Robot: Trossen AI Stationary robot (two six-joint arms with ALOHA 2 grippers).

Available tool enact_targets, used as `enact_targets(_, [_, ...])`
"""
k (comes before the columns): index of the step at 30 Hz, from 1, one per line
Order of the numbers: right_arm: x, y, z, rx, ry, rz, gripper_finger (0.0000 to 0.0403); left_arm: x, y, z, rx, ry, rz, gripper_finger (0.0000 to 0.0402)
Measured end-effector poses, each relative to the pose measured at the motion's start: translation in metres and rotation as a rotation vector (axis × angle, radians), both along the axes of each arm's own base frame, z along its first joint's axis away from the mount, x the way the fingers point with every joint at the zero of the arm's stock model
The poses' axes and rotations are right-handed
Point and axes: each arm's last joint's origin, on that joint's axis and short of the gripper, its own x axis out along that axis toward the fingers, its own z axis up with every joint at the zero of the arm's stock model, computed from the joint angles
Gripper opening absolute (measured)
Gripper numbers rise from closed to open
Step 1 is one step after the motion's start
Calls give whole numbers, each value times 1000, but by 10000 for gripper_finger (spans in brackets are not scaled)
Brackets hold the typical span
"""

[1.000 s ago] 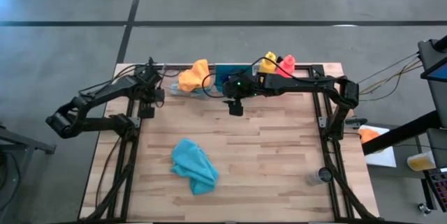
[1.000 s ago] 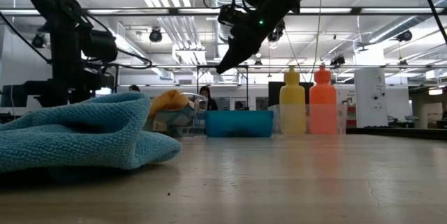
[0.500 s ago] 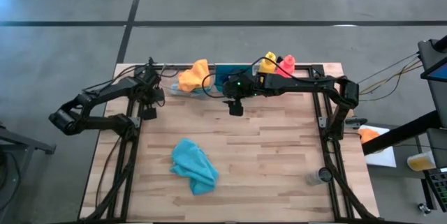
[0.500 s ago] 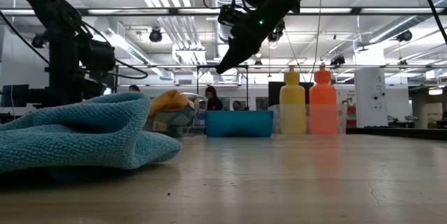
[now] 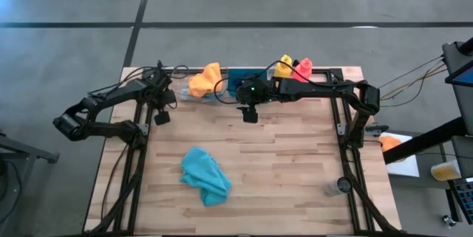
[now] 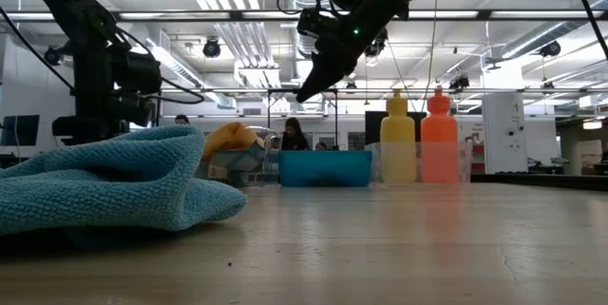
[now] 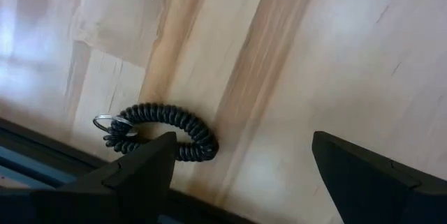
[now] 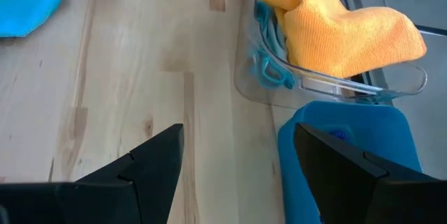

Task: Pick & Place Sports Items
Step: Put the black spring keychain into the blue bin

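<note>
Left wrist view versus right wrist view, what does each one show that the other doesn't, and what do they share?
Only the left wrist view shows a black coiled cord with a small metal ring, lying on the wood at the tip of the open left tool's left-hand finger. Only the right wrist view shows the orange cloth in a clear tray, the teal bin and a corner of the teal cloth, seen past the open right tool. Both show the wooden tabletop.
</note>
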Motion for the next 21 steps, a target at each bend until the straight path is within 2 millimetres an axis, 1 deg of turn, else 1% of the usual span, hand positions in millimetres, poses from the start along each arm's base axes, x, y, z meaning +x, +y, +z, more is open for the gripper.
enact_targets(9, [0,0,-1,1,3,0,272,1,1,-1,11,-16,42,337])
enact_targets(14, [-1,0,-2,2,7,0,272,-1,-1,-4,-1,22,-23,337])
enact_targets(18, [-2,0,-3,6,22,0,272,-6,-6,-8,-11,102,-110,337])
enact_targets(21, [-2,0,-3,6,22,0,272,-6,-7,-11,-4,129,-141,337])
